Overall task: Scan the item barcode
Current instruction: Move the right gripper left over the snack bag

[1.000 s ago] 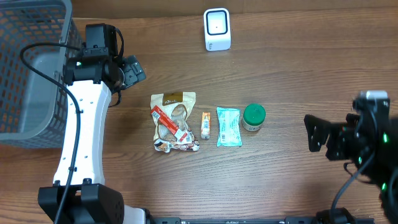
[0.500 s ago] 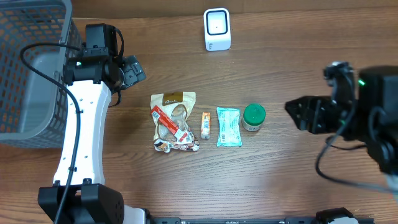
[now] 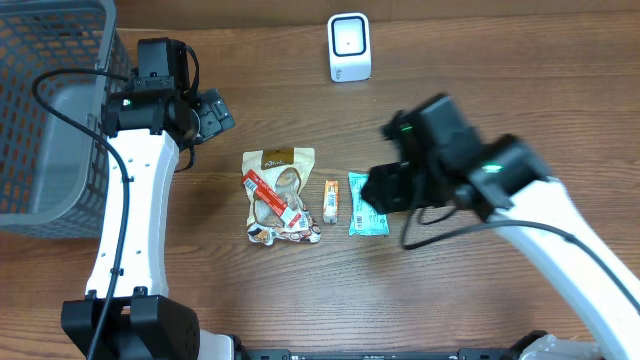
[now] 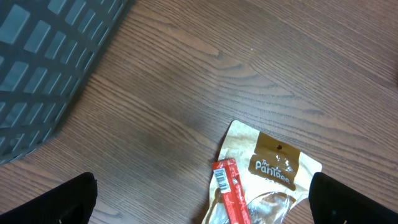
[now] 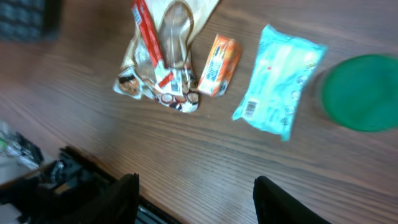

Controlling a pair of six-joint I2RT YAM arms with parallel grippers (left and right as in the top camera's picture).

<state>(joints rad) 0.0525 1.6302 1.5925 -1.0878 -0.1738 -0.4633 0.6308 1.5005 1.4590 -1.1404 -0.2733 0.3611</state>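
Observation:
A row of items lies mid-table: a tan snack bag (image 3: 280, 195) with a red stick pack (image 3: 272, 196) on it, a small orange pack (image 3: 331, 200) and a teal packet (image 3: 366, 222). The white scanner (image 3: 349, 47) stands at the back. My right gripper (image 3: 380, 190) hovers over the row's right end, open with nothing between its fingers (image 5: 196, 202). Its wrist view shows the bag (image 5: 165, 50), the orange pack (image 5: 219, 65), the teal packet (image 5: 280, 81) and a green-lidded jar (image 5: 362, 93). My left gripper (image 3: 210, 115) is open above bare table between the basket and the bag (image 4: 273, 168).
A grey wire basket (image 3: 50, 110) fills the far left, its wall showing in the left wrist view (image 4: 43, 62). The right wrist view shows the table's front edge with dark equipment (image 5: 37, 180) below it.
My right arm has swung in from the right edge to above the teal packet, now covering the green jar in the overhead view. The left arm has not moved.

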